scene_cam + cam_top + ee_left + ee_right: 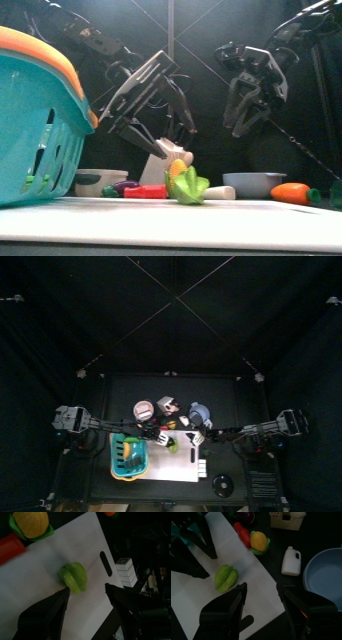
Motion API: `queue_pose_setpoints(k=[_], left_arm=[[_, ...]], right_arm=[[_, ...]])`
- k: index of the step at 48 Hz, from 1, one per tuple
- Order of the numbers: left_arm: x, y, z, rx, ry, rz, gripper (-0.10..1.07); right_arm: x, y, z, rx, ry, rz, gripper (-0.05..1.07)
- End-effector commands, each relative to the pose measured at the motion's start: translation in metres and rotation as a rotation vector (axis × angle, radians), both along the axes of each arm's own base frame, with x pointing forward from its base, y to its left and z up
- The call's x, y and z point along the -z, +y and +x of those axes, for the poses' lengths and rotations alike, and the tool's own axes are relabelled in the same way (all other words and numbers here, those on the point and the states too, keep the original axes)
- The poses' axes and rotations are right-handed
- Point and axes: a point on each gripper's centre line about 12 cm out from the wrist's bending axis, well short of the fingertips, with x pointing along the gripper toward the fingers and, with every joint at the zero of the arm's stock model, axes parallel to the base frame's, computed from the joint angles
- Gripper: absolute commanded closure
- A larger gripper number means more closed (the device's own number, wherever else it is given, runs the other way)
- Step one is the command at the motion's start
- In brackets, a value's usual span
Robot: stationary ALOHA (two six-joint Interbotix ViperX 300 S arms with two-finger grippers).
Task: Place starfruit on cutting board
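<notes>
At the far left of the front view we see the teal basket [38, 120] with its orange rim, large and close, standing on the table [160, 226]; from above it sits on the table's left part, just beside the white cutting board [181, 468]. Moving right, the left gripper [87, 594] hangs above the board with its two jaws spread apart and nothing between them (the left wrist view shows white board in the gap). Just ahead of those jaws lies the green starfruit [75, 576], resting flat on the cutting board [40, 587], free of both grippers and well clear of the dark handle slot [106, 563]. In the front view the starfruit [189, 186] lies low on the board's surface, with a corn cob [175, 169] and a red item [147, 191] close behind it; the left wrist view puts the corn [31, 523] and that red item [10, 548] at the board's edge. Further right, the right gripper [260, 592] also hovers with its jaws parted and empty, above the board's edge beside the starfruit [226, 577]. Past it on the dark table we see a small white bottle [290, 561] and, beside that, a grey-blue bowl [326, 572]. At the far right of the front view lies an orange item with a green end [293, 193] (we cannot tell exactly what it is).
</notes>
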Motion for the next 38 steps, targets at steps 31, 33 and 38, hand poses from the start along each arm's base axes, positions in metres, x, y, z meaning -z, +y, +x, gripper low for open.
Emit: queue_pose_setpoints(k=[31, 33, 38], left_arm=[[-0.079, 0.02, 0.018, 0.101, -0.27, 0.219, 0.05], [-0.082, 0.02, 0.016, 0.107, -0.285, 0.228, 0.06], [-0.086, 0.02, 0.013, 0.126, -0.299, 0.256, 0.06]], right_arm=[[-0.007, -0.001, 0.001, 0.0, -0.025, 0.002, 0.17], [-0.009, -0.001, 0.001, -0.001, -0.029, 0.001, 0.17], [-0.012, -0.001, 0.001, -0.004, -0.039, -0.002, 0.17]])
